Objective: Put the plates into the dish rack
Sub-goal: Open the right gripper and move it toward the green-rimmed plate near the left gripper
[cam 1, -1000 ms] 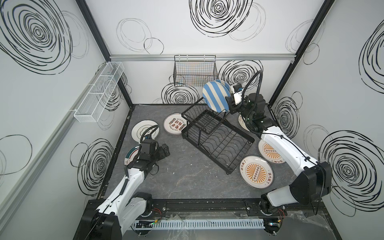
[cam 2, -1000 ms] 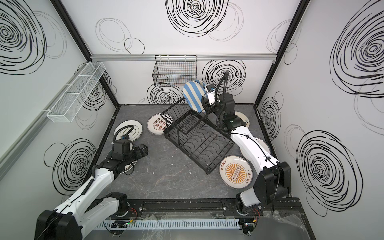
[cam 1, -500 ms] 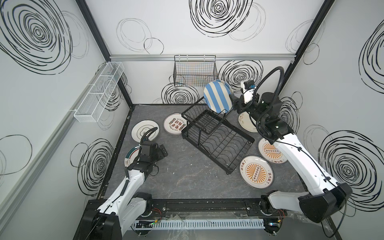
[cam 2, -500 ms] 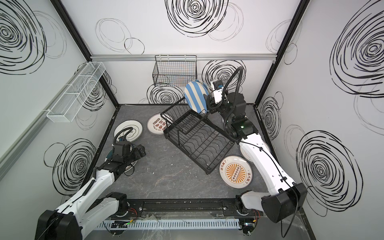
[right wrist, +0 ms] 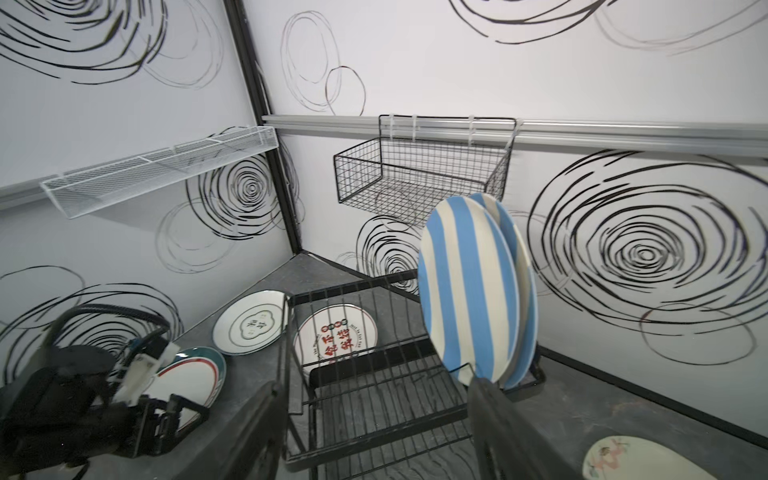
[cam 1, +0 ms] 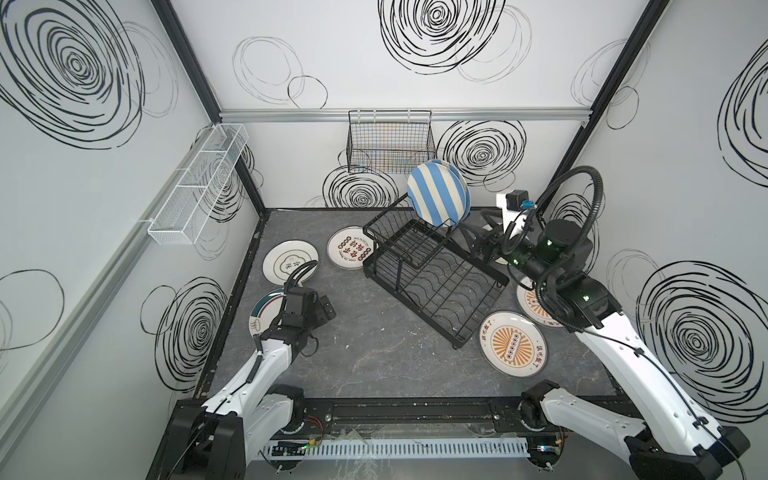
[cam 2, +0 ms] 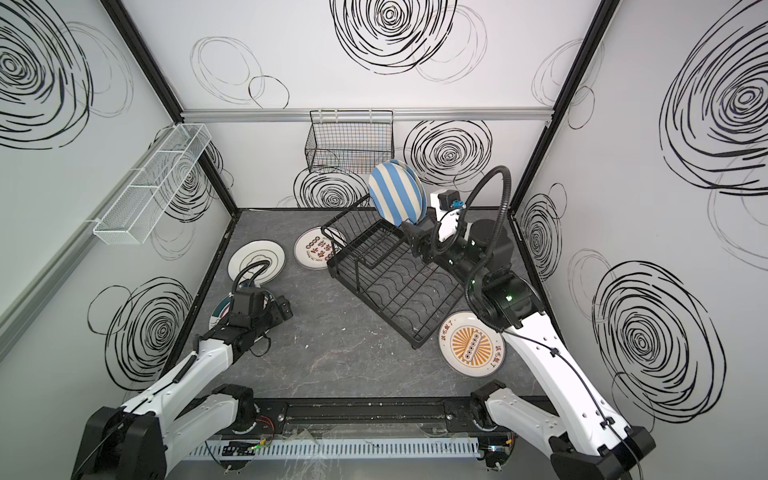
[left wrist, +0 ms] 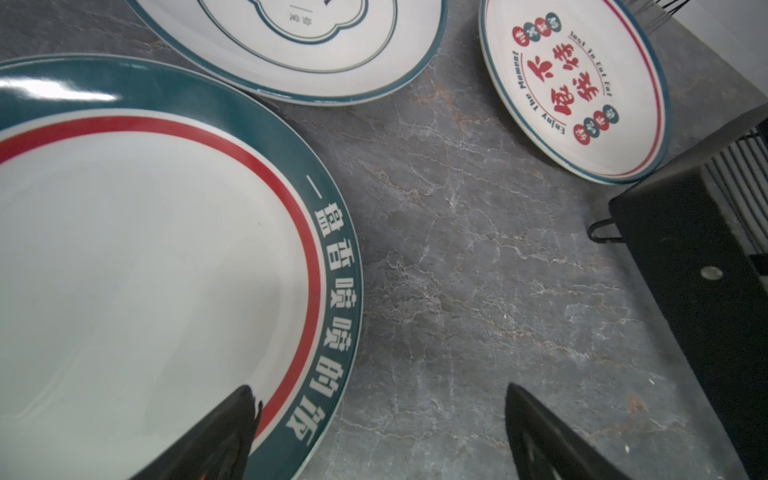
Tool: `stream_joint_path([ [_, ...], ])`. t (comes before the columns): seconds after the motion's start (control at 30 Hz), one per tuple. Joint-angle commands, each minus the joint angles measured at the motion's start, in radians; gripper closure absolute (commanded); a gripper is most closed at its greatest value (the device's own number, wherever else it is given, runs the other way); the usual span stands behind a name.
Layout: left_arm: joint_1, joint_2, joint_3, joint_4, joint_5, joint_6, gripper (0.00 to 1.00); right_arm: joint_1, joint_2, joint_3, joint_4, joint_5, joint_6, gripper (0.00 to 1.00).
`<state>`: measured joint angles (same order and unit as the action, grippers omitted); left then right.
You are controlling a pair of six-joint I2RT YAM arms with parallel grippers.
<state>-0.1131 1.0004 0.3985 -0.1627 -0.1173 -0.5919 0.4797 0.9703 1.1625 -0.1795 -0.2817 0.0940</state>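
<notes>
The right gripper (right wrist: 374, 382) hangs with jaws apart and empty, just beside two striped plates (cam 1: 436, 199) standing upright in the dish rack's (cam 1: 440, 282) upper shelf. The left gripper (left wrist: 379, 388), also spread, hovers over a teal-rimmed plate (left wrist: 145, 270). A cloud-emblem plate (cam 1: 291, 262), a red-character plate (cam 1: 349, 247) and an orange sunburst plate (cam 1: 513, 343) lie flat on the grey marbled tabletop (cam 1: 374, 357), inside white walls (cam 1: 353, 62) scrawled with black swirls.

Grey marbled tabletop (cam 1: 374, 357) carries dish rack (cam 1: 436, 286), flat plates (cam 1: 513, 349) around it, probably six
</notes>
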Motion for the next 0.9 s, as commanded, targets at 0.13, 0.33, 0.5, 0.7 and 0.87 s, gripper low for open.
stream_joint_path([
  [0.13,0.027,0.05,-0.018,0.079,0.047,-0.009,0.04,0.11,-0.099,-0.129,-0.014,0.024,0.123,0.26],
  [0.33,0.02,0.09,-0.043,0.121,0.133,-0.024,0.04,0.245,-0.109,-0.198,0.001,0.085,0.182,0.26],
  [0.5,-0.046,0.082,-0.081,0.129,0.124,-0.05,0.04,0.356,-0.107,-0.211,0.009,0.17,0.2,0.24],
  [0.7,-0.15,0.074,-0.109,0.167,0.143,-0.127,0.04,0.383,-0.063,-0.208,0.014,0.17,0.21,0.24],
  [0.87,-0.3,0.059,-0.104,0.192,0.114,-0.207,0.04,0.416,-0.049,-0.232,0.046,0.171,0.253,0.24],
])
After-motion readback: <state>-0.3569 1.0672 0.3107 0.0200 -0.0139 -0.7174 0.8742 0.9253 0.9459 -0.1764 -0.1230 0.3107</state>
